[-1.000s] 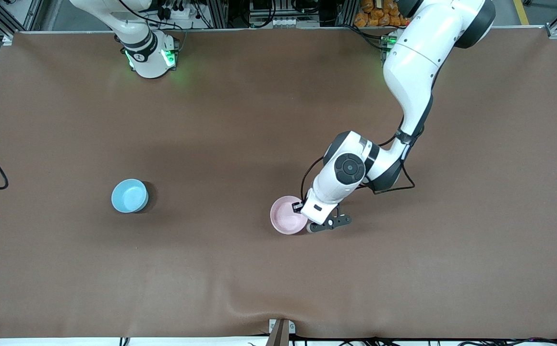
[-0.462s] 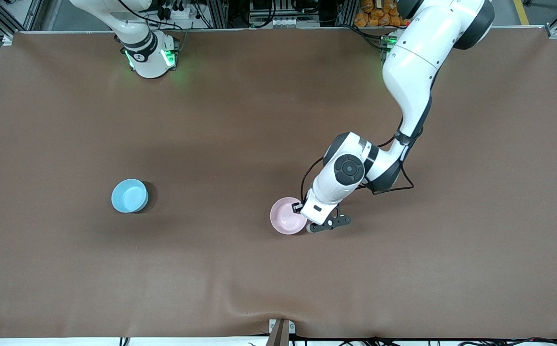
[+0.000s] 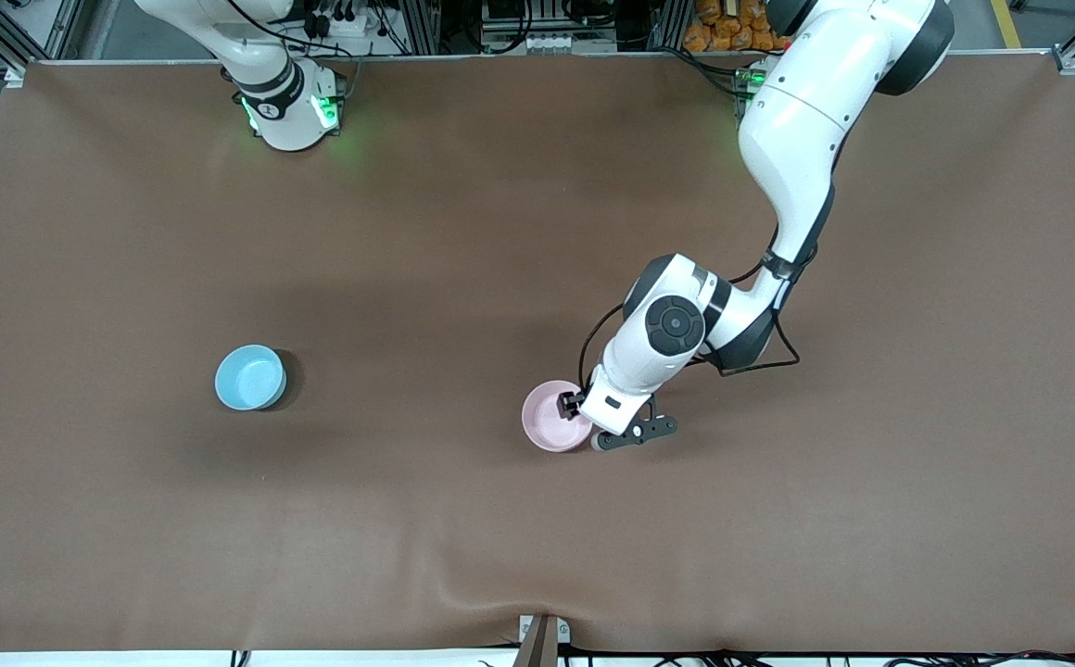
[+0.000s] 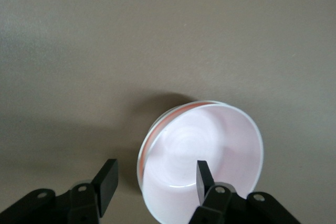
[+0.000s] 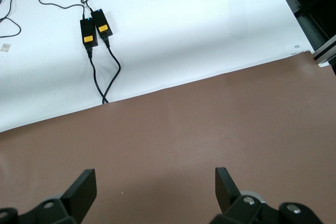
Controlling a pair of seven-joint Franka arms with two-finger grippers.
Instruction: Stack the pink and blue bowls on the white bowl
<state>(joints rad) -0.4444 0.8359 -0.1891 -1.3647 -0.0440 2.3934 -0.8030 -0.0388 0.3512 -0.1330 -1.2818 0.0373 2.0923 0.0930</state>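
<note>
The pink bowl sits nested in the white bowl, of which only a thin rim shows in the left wrist view. In the front view the white bowl is hidden under the pink one. My left gripper is open and straddles the stack's rim, one finger inside the pink bowl and one outside, neither touching it. The blue bowl stands alone on the mat toward the right arm's end of the table. My right gripper waits open and empty over bare mat.
The brown mat covers the table. In the right wrist view the mat ends at a white surface with two black power adapters and their cables. A metal clamp sits at the mat's near edge.
My left gripper went from shut on the pink bowl's rim to open. The pink bowl has dropped a little and looks smaller in the front view.
</note>
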